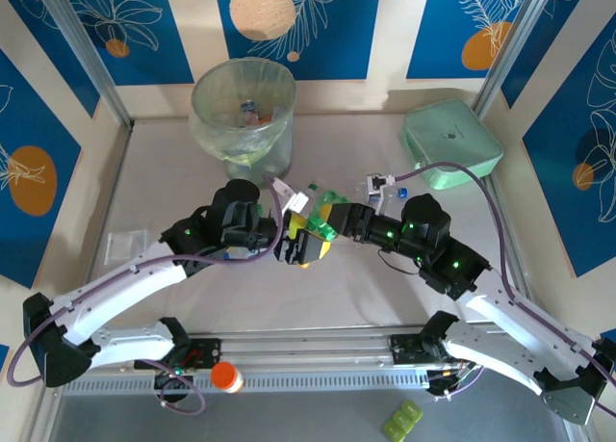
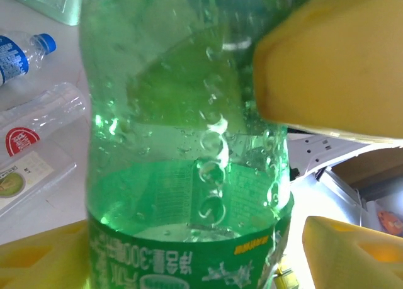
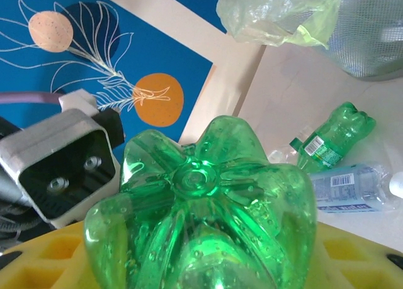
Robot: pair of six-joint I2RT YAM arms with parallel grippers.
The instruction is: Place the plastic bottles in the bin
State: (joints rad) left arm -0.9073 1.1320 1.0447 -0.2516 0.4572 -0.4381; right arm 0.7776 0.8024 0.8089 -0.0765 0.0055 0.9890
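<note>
Above pale table (image 1: 385, 288), short of bin (image 1: 214, 139), holds green bottle (image 1: 324, 230) clamped base-up in right gripper (image 1: 339, 214), likely for handover to bin-side left gripper (image 1: 300, 242), fingers straddling it, clench there impossible to tell.

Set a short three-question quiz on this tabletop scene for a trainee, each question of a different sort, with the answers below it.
1. Which colour is the bottle in the right gripper? A clear, B green, C brown.
2. True or false: the bin lies tipped over.
3. Fill in: in the top view, the mint case stands to the bin's ____.
Key: 1 B; 2 false; 3 right.
</note>
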